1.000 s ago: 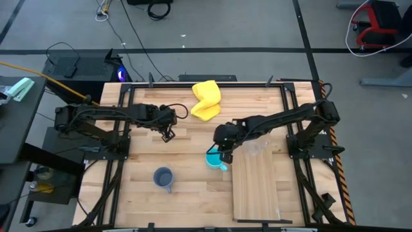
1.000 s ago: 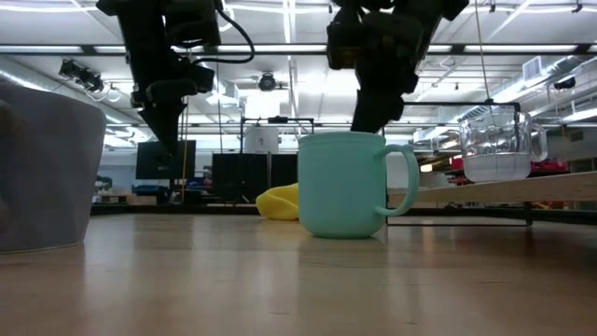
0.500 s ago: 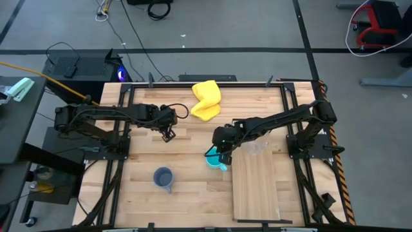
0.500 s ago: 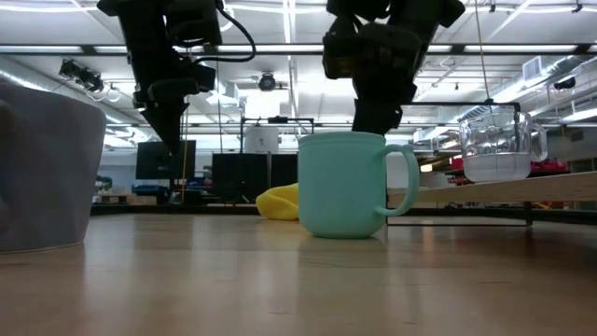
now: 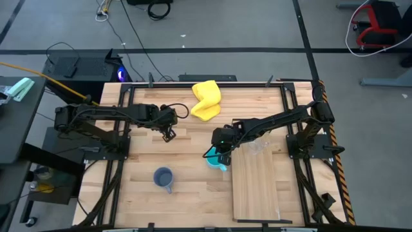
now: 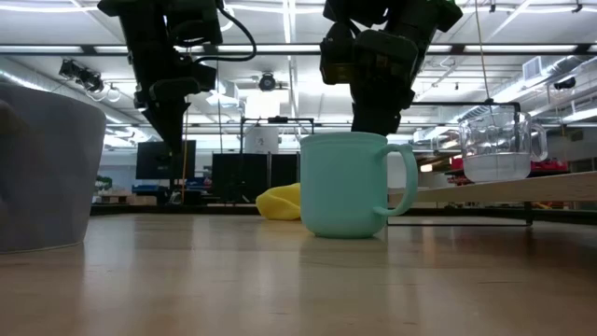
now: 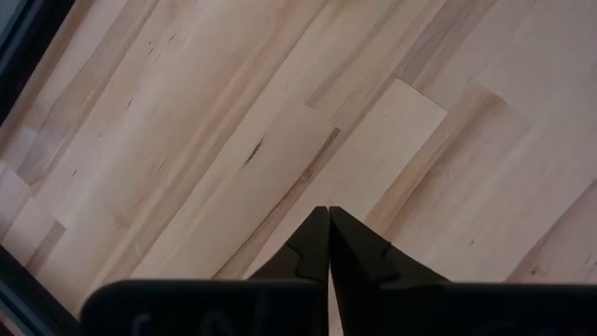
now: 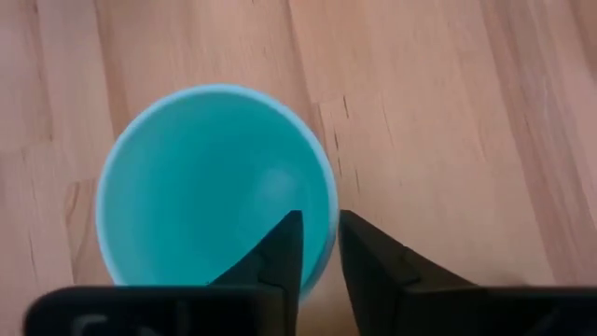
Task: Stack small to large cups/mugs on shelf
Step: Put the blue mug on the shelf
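Observation:
The cyan mug [image 5: 214, 159] stands upright on the table by the shelf's far left corner; it also shows in the low view [image 6: 343, 185] and the right wrist view [image 8: 210, 177]. My right gripper [image 8: 320, 220] is directly above it, narrowly open. One finger is over the mug's inside and one is outside, with the rim between them. I cannot tell whether they touch it. The clear glass [image 5: 257, 149] stands on the shelf [image 5: 256, 188]. The grey-blue mug [image 5: 163, 176] stands at the near left. My left gripper [image 5: 168, 135] is shut and empty above the table.
A yellow cloth [image 5: 206, 100] lies crumpled at the far middle of the table. The shelf's black wire frame [image 5: 261, 222] is at its near end. Bare tabletop lies between the two mugs.
My right gripper has moved a little toward the table's left edge and come down over the cyan mug's rim. The mug, the glass and my left gripper have kept still.

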